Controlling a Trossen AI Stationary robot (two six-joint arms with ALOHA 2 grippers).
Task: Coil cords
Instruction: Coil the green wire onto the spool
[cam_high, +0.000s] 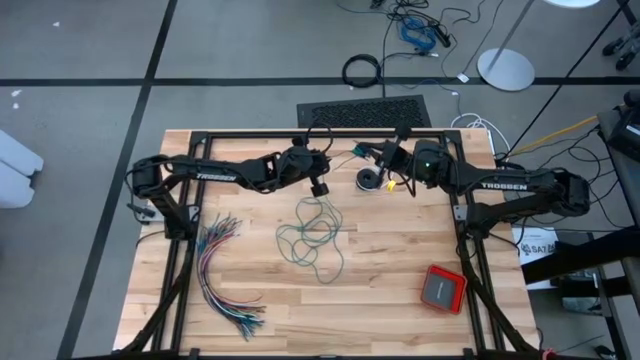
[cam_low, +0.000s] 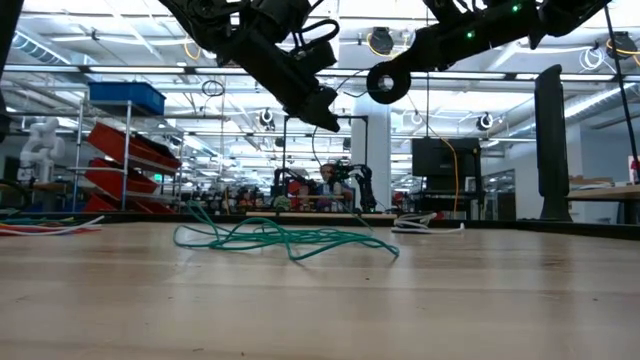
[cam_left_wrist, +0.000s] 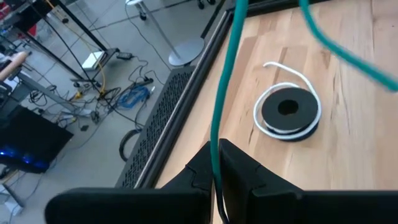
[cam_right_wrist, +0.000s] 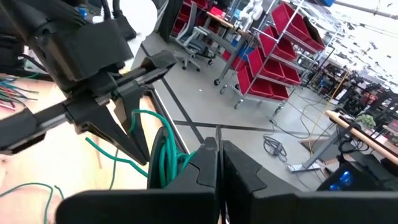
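Teal cord (cam_high: 312, 235) pinched in left end effector (cam_left_wrist: 216, 180), raised; right end effector (cam_right_wrist: 219, 152) closed, nearby.

Wooden table (cam_high: 400, 290) — teal cord (cam_high: 315, 240), wire bundle (cam_high: 222, 270), red box (cam_high: 442, 288).

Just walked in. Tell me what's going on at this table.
Two robot arms are working on a teal-green cord above a wooden table. The left end effector is shut on one strand of it, raised off the table near the far edge. The right end effector is shut too, with several loops of the same cord gathered beside it. Most of the cord lies in a loose tangle mid-table. A black spool, wound with white cord, sits near the far edge.
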